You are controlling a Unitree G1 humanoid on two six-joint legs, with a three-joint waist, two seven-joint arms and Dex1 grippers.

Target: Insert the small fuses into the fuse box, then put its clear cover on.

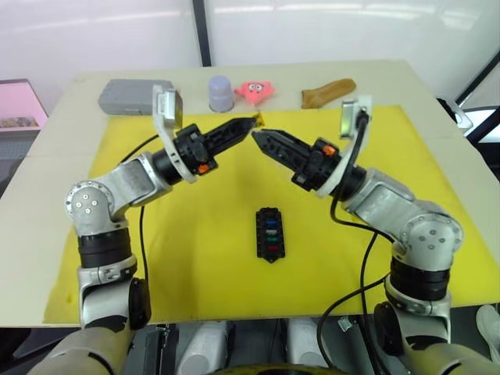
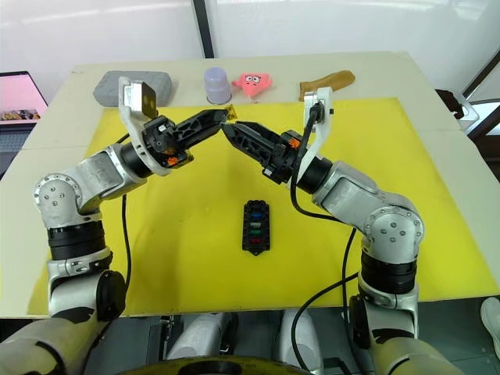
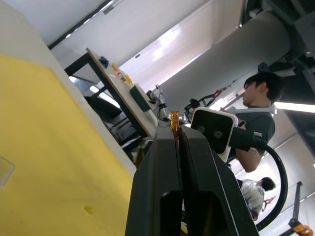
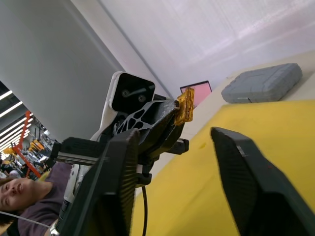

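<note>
Nearest me, the fuse box [image 1: 270,233] lies flat on the yellow mat [image 1: 195,234], several coloured fuses already seated. Above it, the left hand [image 1: 251,123] pinches an amber fuse [image 4: 185,108]; the right hand [image 1: 256,137], fingers spread, faces it closely. Beyond sits a grey case [image 1: 129,95].

A robotics lab or workshop hall: a plain counter [image 1: 437,117] with a yellow mat [image 1: 195,258], white partition walls, ceiling strip lights, further benches [image 3: 118,83] and seated people [image 3: 258,105] beyond.
</note>
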